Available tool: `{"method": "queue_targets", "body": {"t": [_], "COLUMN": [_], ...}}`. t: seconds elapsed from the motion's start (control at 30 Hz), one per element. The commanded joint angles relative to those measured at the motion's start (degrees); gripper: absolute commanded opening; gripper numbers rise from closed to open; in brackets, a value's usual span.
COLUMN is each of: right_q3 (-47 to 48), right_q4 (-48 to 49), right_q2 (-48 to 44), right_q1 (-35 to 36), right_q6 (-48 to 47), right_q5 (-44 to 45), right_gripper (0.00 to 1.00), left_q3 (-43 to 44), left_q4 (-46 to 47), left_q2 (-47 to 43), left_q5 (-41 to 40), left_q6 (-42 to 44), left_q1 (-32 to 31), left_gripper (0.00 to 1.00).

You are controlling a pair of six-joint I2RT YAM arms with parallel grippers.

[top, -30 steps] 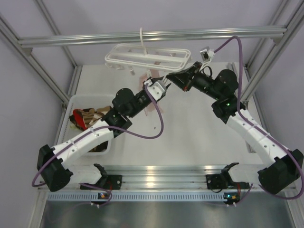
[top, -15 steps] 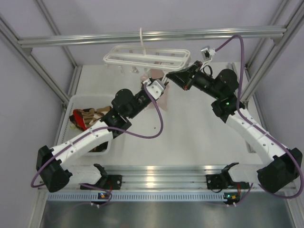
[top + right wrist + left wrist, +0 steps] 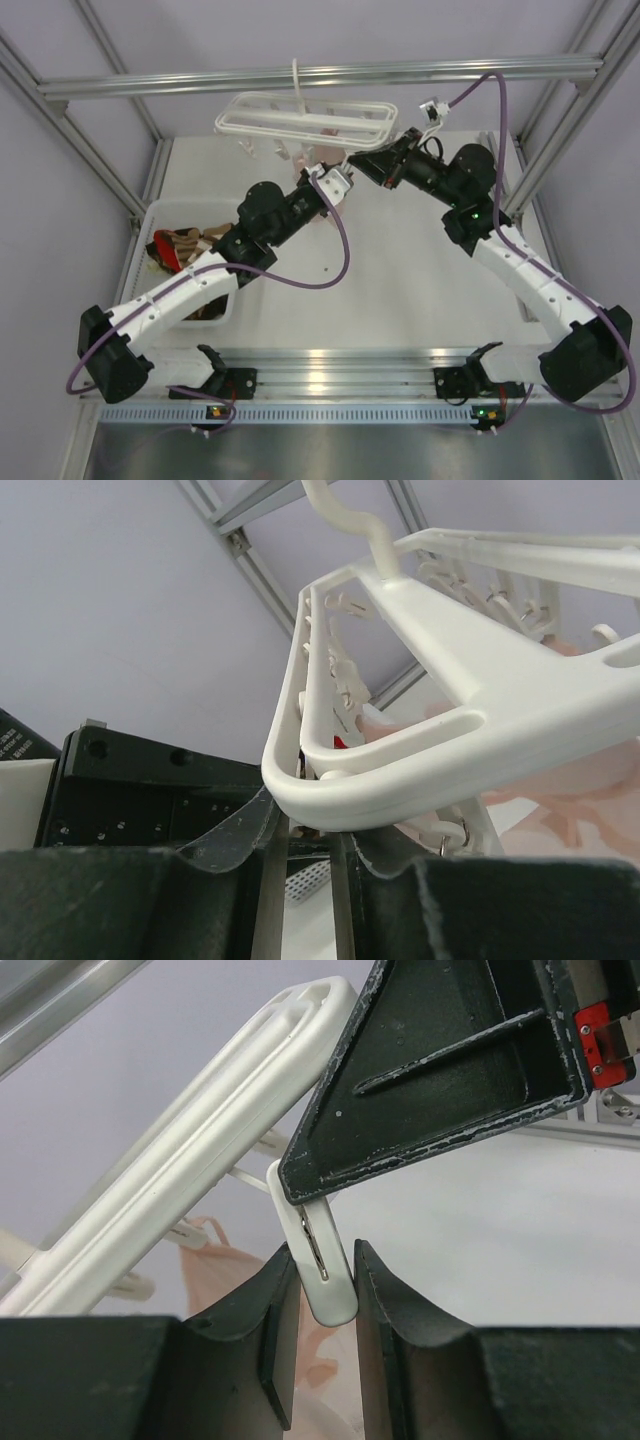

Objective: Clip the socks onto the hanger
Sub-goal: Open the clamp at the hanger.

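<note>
Left wrist: clip between left fingers; pale fabric, perhaps sock, behind

White plastic oblong double-rail hanger hangs by its top hook from overhead metal bar, about level, small clips dangling. One dangling clip points down. Brown-and-tan diamond-check fabric socks bunched in white bin, left side.

Soft, even light leaves faint shadows on the white tabletop and a bright glare on the near aluminium rail. In both wrist views the dark jaws lose detail against pale backgrounds.
</note>
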Motion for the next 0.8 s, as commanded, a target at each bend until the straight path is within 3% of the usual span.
{"method": "queue_targets", "body": {"t": [0.0,0.4,0.57,0.6,0.67,0.7,0.77], "right_q3": [2.08,2.43,2.43,2.52,2.61,2.78,2.78], "right_q4": [0.93,1.54,2.51,2.42,2.34,2.34,2.86], "right_q2": [1.95,3.01,2.92,2.84,2.84,2.84,3.1], "right_q1": [1.28,1.9,1.9,1.81,1.72,1.72,1.37], "right_q6": [0.56,2.05,2.75,2.93,3.19,3.37,4.59], "right_q5": [1.26,1.52,1.7,1.7,1.52,1.26,0.12], "right_gripper": [0.19,0.31,0.11,0.02,0.0,0.0,0.0], "left_q3": [2.13,2.39,2.57,2.65,2.83,3.0,3.97], "left_q4": [-3.48,-3.83,-4.53,-4.8,-6.02,-6.81,-9.8], "left_q2": [1.2,1.03,0.94,0.85,0.07,-0.2,-1.16], "left_q5": [11.84,14.48,14.65,14.57,14.65,14.74,13.96], "left_q6": [0.39,-0.31,-0.74,-1.18,-2.58,-3.11,-6.35], "left_q1": [-2.63,-2.9,-2.9,-2.9,-2.9,-2.99,-2.99], "left_gripper": [0.0,0.0,0.0,0.02,0.13,0.26,0.39]}}
